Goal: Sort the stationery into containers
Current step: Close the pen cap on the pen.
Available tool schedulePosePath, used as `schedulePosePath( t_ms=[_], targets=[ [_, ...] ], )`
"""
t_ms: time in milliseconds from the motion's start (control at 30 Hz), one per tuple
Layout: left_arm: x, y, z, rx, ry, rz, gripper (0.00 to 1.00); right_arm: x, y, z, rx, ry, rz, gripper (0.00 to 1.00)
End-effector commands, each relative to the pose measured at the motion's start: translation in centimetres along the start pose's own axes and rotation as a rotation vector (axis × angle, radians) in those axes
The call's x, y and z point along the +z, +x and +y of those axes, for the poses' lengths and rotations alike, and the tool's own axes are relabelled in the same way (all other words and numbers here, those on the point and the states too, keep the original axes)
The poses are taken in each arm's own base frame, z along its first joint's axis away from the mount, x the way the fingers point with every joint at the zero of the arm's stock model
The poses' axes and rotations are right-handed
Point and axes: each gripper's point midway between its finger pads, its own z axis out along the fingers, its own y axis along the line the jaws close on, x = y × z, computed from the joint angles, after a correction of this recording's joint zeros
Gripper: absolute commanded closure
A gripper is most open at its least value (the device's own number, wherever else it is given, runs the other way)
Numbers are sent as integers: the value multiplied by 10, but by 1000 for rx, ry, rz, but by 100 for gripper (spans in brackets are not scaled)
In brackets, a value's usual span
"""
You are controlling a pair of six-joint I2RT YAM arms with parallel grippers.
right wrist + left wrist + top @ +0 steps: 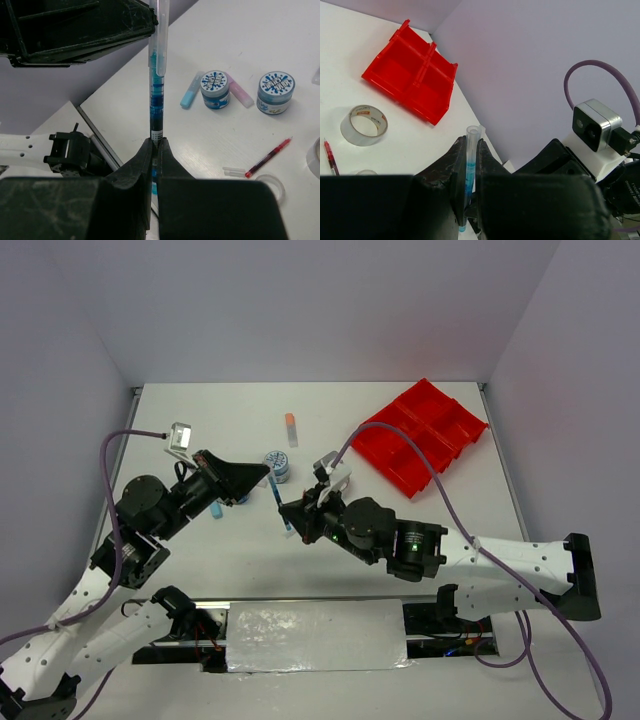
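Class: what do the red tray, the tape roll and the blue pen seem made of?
Red tray: glossy moulded plastic, thin shiny walls. Tape roll: probably translucent film, printed core. Blue pen: clear plastic barrel, ink showing.

A white table (220, 430) is spread under the left gripper (266, 472) and the right gripper (285, 508). 3 plain, pale purple walls (320, 310) are seen beyond them, softly lit.

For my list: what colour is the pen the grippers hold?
The pen is clear with blue ink; right wrist view shows it best.
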Motion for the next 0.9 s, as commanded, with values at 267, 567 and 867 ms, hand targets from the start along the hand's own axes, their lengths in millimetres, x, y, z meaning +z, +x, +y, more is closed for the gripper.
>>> schedulePosePath(
  t_ms=[267, 567, 867],
  targets=[
    [-12, 2, -26, 122, 108, 53, 86, -3, -52, 33, 8, -170, -179, 100],
    [-16, -3, -34, 156, 136, 42, 78, -9, -57, 35, 2, -183, -198, 100],
    [-19, -6, -38, 189, 155, 24, 65, -12, -59, 33, -7, -168, -200, 100]
  ],
)
